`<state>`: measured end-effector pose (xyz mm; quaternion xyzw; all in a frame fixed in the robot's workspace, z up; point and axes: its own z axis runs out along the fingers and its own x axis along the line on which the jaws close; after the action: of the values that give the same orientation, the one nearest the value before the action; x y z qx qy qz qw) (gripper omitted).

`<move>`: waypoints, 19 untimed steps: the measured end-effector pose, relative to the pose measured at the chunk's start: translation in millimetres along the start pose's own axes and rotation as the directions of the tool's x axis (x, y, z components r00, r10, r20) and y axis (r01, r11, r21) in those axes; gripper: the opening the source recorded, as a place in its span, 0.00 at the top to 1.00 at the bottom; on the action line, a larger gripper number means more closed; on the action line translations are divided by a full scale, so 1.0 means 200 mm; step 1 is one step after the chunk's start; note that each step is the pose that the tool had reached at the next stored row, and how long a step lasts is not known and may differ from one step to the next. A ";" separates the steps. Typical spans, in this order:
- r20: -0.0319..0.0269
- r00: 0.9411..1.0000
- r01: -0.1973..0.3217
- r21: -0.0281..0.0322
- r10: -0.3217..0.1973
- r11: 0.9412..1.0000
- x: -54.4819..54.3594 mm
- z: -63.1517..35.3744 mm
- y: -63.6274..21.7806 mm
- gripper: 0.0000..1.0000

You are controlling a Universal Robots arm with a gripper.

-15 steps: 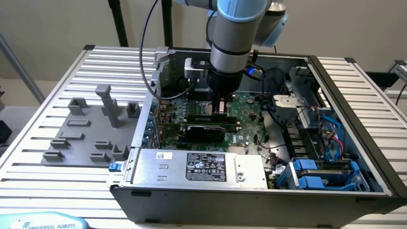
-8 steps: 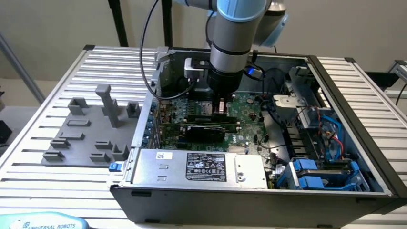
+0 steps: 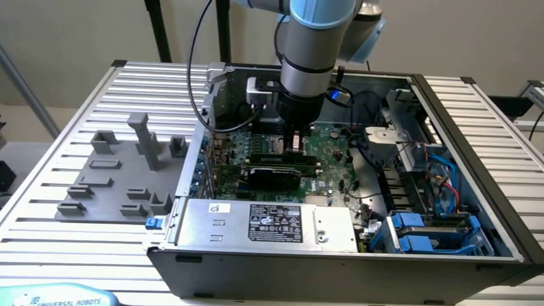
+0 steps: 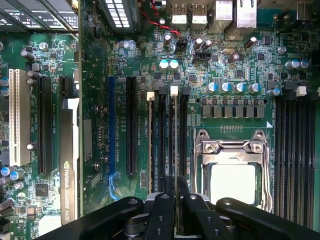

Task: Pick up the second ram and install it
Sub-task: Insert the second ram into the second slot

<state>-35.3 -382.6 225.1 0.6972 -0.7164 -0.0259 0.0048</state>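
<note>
The second ram point(image 4: 174, 140) shows edge-on as a thin dark green strip, lined up along a black memory slot on the motherboard. A white latch point(image 4: 174, 90) sits at its far end. My gripper point(image 4: 175, 184) is shut on the stick's middle, with the black fingers point(image 4: 164, 205) pressed against both faces. In the exterior view my gripper point(image 3: 293, 145) reaches straight down into the open computer case point(image 3: 476, 146), just above the motherboard's middle. Whether the stick is fully seated in the slot I cannot tell.
Another memory stick point(image 4: 151, 145) stands in the neighbouring slot. The processor socket point(image 4: 232, 175) lies on the other side. A black graphics card point(image 3: 272, 175) and the silver power supply point(image 3: 264, 223) sit nearer the case's front. Grey fixture blocks point(image 3: 119, 172) stand at the exterior view's left.
</note>
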 end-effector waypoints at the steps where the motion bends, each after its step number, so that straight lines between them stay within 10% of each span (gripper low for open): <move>1: 0.000 1.000 0.000 0.000 0.000 1.000 0.00 0.000 0.000 0.87; 19: 0.000 1.000 0.000 0.000 0.000 1.000 0.00 -0.019 0.001 0.78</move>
<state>-35.3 -382.6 228.9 0.6972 -0.7164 -0.0259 0.0048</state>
